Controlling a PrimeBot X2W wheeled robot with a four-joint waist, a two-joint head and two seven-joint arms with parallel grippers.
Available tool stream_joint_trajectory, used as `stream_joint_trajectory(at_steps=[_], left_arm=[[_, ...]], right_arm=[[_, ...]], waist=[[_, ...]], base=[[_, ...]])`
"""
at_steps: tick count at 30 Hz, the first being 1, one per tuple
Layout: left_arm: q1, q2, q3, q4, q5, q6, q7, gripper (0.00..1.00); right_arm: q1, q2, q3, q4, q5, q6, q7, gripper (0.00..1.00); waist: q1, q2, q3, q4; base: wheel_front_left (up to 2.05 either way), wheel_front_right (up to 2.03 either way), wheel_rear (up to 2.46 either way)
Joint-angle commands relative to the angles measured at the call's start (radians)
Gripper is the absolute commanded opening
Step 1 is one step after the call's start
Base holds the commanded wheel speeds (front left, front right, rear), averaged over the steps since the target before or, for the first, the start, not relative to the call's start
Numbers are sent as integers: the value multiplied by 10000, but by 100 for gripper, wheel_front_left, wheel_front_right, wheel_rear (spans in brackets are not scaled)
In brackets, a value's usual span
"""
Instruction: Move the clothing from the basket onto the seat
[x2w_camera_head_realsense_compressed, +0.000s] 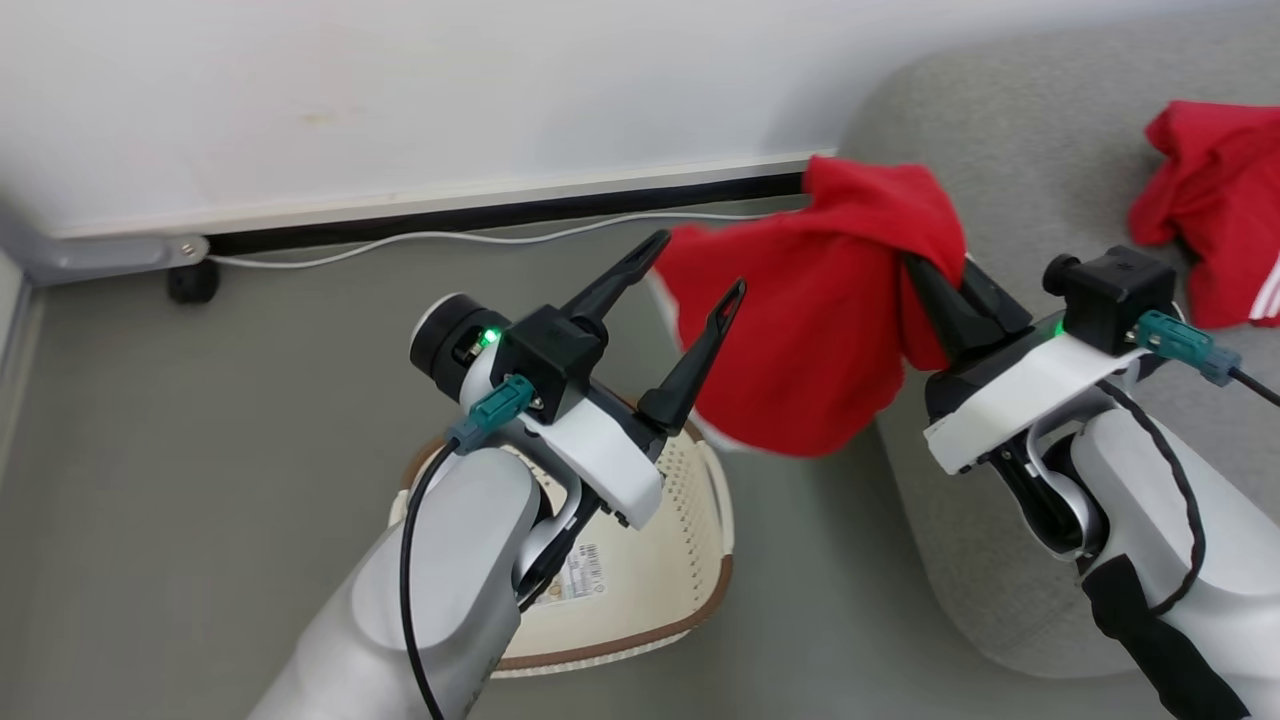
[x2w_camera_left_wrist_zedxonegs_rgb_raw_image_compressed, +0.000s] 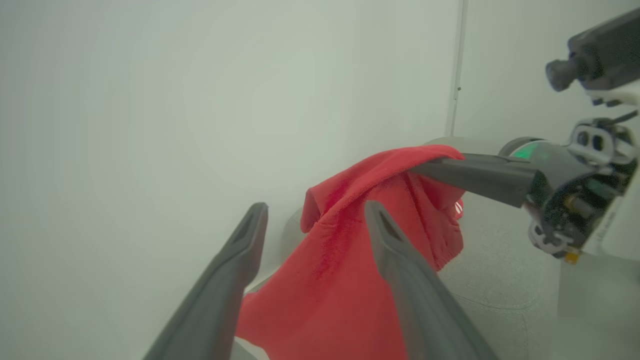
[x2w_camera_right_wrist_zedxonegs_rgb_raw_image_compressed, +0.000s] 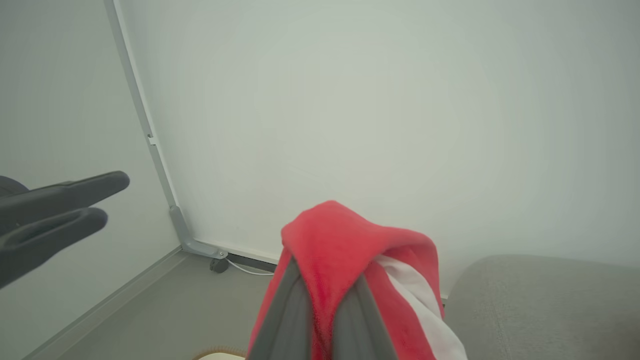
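my left hand (x2w_camera_head_realsense_compressed: 697, 265): wide, empty, over the basket (x2w_camera_head_realsense_compressed: 690, 590)
my right hand (x2w_camera_head_realsense_compressed: 925, 275): pinching red clothing (x2w_camera_head_realsense_compressed: 820, 330) at the sofa (x2w_camera_head_realsense_compressed: 1020, 150) edge

— How many pieces of clothing do you count?
— Two: a red garment (x2w_camera_head_realsense_compressed: 820, 330) and a second red garment (x2w_camera_head_realsense_compressed: 1215, 200).
— Baskets? Sofas?
— One laundry basket (x2w_camera_head_realsense_compressed: 690, 480), one grey sofa (x2w_camera_head_realsense_compressed: 1020, 140).
— And grippers?
— Two, both mine: my left gripper (x2w_camera_head_realsense_compressed: 699, 265) and my right gripper (x2w_camera_head_realsense_compressed: 950, 290).
— Anything else?
— One white cable (x2w_camera_head_realsense_compressed: 400, 240) and one black caster (x2w_camera_head_realsense_compressed: 192, 283).
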Motion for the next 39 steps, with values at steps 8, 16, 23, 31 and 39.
stream_joint_trajectory(at_steps=[8,16,23,31,39], left_arm=[[357,139,284,-147,5,-119,-58,100],[607,228,171,-337,-6,-135,-58,100],[885,345,84,-533,-104,-136,-58,100],[924,427,-80,-746,-77,-137,-59,100],[885,499,-270,-955,-73,-137,-59,100]], right_arm=[[696,-66,-993,-635,-381,29,-62,0],[1036,-128,-1993,-1159,-733,29,-62,0],[1308,-100,-2580,-1602,-1010,29,-62,0],[1602,-3,-3319,-2008,-1261,29,-62,0],[1568,262,-5303,-2496,-2227,29,-63,0]], waist=[[0,0,-244,-1499],[0,0,-166,-2546],[0,0,-83,-3385],[0,0,197,-4024],[0,0,712,-4094]], base=[[0,0,0],[0,0,0],[0,0,0],[0,0,0],[0,0,0]])
